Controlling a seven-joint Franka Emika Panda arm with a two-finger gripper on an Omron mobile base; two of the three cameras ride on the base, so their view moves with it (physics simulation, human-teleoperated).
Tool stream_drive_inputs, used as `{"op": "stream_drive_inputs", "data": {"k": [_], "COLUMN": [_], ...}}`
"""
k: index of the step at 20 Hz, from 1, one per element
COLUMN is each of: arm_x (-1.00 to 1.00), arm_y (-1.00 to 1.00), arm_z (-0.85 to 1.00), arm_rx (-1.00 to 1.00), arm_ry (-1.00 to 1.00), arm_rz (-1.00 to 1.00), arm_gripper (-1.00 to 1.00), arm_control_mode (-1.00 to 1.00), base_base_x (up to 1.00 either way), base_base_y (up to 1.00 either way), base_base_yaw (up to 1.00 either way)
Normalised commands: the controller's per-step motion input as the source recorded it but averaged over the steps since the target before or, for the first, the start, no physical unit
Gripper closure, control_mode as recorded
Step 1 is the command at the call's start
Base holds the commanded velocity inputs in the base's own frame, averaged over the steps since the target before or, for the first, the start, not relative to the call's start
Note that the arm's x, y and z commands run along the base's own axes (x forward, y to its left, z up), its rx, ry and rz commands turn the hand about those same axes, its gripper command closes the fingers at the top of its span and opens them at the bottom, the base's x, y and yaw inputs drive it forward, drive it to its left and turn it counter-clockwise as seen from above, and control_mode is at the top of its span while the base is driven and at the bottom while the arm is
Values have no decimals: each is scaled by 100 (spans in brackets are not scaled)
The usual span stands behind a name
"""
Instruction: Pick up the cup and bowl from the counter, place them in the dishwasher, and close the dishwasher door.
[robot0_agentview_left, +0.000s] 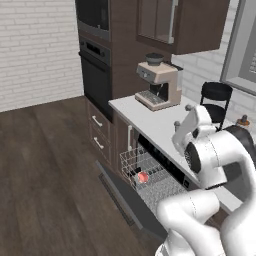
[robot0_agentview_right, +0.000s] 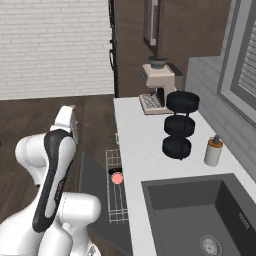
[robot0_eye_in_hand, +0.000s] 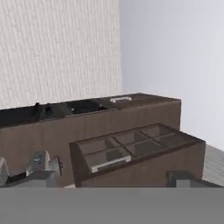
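Cup (robot0_agentview_left: 143, 177) sits in the pulled-out wire rack (robot0_agentview_left: 150, 175) of the dishwasher, lower centre of the left base view — bowl (robot0_agentview_right: 113, 171) just behind it in the right base view. Dishwasher door (robot0_agentview_right: 95, 200) partly open, at a slant. Bench (robot0_agentview_right: 145, 145) carries coffee machine (robot0_agentview_left: 159, 85) and three-tier stand (robot0_agentview_right: 181, 125). Hand (robot0_eye_in_hand: 109, 177) wide apart, nothing held.

A rendered home kitchen is shown. A pale counter (robot0_agentview_right: 150, 150) with an inset sink (robot0_agentview_right: 200, 215) runs at lower right; an espresso machine (robot0_agentview_left: 159, 85) and wall oven (robot0_agentview_left: 97, 75) stand at upper centre, and an open dishwasher (robot0_agentview_left: 150, 177) sits under dark brown cabinets (robot0_agentview_left: 100, 130).
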Motion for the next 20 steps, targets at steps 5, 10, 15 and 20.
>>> {"op": "stream_drive_inputs", "data": {"k": [5, 10, 15, 20], "arm_x": [31, 49, 27, 4], "arm_y": [32, 1, 3, 5], "arm_z": [-1, 0, -4, -5], "arm_rx": [-74, -98, -100, -100], "arm_ry": [-97, -67, -43, -35], "arm_rz": [-1, -1, -2, -8], "arm_gripper": [-100, -100, -100, -100], "arm_control_mode": [-100, -100, -100, -100], "base_base_x": [0, 0, 0, 0], "base_base_y": [0, 0, 0, 0], "base_base_yaw": [0, 0, 0, 0]}}
